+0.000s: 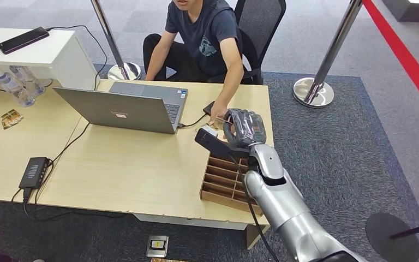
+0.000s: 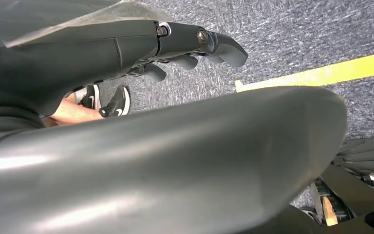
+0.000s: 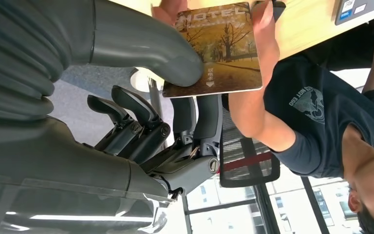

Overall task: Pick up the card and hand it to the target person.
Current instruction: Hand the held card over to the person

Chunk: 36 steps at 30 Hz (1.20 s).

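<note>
Thumb and fingers (image 3: 202, 117) of the right hand (image 1: 244, 128) pinch a flat, glossy card (image 3: 219, 48) (printed with autumn trees), which the person's hand (image 1: 216, 117) also grips, beyond a slotted wooden tray (image 1: 223, 180) right of the laptop (image 1: 125, 106); left hand (image 2: 175, 48) open, empty.

The card (image 3: 219, 48) is printed with an autumn tree scene in gold and brown, and "HOTEL" lettering is seen along one edge. It is held flat between the thumb and fingers of the right hand (image 3: 175, 92). Its far end is gripped by the person's hand (image 3: 265, 29), above the desk (image 1: 142, 164).
</note>
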### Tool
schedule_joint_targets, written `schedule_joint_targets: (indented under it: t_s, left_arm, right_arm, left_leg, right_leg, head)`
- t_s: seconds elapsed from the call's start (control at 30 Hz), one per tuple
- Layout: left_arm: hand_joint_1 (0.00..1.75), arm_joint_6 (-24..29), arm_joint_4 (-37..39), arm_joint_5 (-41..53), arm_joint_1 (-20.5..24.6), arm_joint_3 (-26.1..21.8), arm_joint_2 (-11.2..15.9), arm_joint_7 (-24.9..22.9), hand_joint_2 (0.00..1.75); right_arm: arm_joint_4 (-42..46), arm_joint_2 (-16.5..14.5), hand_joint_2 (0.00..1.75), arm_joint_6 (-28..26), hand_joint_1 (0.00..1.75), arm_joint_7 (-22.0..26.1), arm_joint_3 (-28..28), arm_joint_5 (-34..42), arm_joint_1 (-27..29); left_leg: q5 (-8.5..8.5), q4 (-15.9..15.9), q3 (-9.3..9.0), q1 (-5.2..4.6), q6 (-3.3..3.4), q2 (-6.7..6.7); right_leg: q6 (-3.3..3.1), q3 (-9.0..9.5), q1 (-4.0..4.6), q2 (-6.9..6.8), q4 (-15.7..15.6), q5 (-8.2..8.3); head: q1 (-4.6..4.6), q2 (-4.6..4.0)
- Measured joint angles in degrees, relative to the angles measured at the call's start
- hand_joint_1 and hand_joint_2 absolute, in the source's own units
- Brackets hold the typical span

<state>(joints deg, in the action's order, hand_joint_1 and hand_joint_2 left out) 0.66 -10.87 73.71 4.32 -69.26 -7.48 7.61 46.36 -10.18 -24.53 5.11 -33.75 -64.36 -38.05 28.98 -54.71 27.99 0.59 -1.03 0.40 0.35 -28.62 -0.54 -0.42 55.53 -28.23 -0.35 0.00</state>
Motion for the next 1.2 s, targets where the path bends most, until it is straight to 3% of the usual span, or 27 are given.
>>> schedule_joint_targets:
  t_s: [0.17,0.3,0.47,0.67,1.0,1.2]
  left_arm:
    - [0.00,-0.1,0.0,0.1,0.0,0.0,0.0,0.0,0.00]
    - [0.00,-0.1,0.0,0.1,0.0,0.0,0.0,0.0,0.00]
    - [0.00,-0.2,0.0,0.3,-0.1,0.0,0.0,0.0,0.00]
    - [0.00,-0.3,0.0,0.1,-0.2,0.0,-0.1,0.3,0.00]
    - [0.00,-0.1,0.0,-0.5,-0.5,0.0,-0.2,0.0,0.00]
    - [0.00,0.1,0.0,-1.6,-0.7,-0.4,-0.4,0.0,0.00]
  right_arm:
    - [0.0,0.0,1.75,0.0,1.75,-0.7,0.1,-0.7,0.2]
    - [0.0,0.2,1.75,0.0,0.01,-1.0,0.4,-1.0,0.5]
    - [1.5,0.4,1.75,-1.2,0.00,-0.8,1.4,-0.6,1.9]
    - [9.7,2.3,1.75,-4.4,0.00,-0.4,4.9,0.0,7.6]
    - [27.8,6.4,1.75,-12.0,0.00,2.1,16.5,3.2,22.3]
    - [36.1,6.6,1.75,-10.7,0.00,-0.1,25.9,3.2,34.2]
  left_leg:
    - [0.00,0.0,0.01,0.00,0.00,0.00]
    - [0.00,0.0,0.02,0.00,0.00,0.00]
    - [0.01,0.0,0.04,0.00,0.00,0.00]
    - [0.01,0.0,0.06,-0.01,0.01,-0.01]
    - [0.05,0.0,0.09,-0.01,0.04,-0.04]
    - [0.09,0.0,0.13,0.00,0.05,-0.05]
  right_leg:
    - [0.00,0.00,0.00,0.00,0.0,0.00]
    - [0.00,-0.01,0.00,0.00,0.0,0.00]
    - [0.00,-0.05,0.00,0.00,0.0,0.00]
    - [0.00,-0.06,0.00,0.00,0.0,0.00]
    - [0.01,-0.07,-0.04,0.00,-0.1,-0.01]
    - [0.04,-0.10,-0.04,0.00,-0.1,-0.04]
  head:
    - [0.01,0.00]
    - [0.01,0.00]
    - [0.01,0.00]
    - [0.01,0.00]
    - [0.00,0.00]
    - [0.01,0.00]
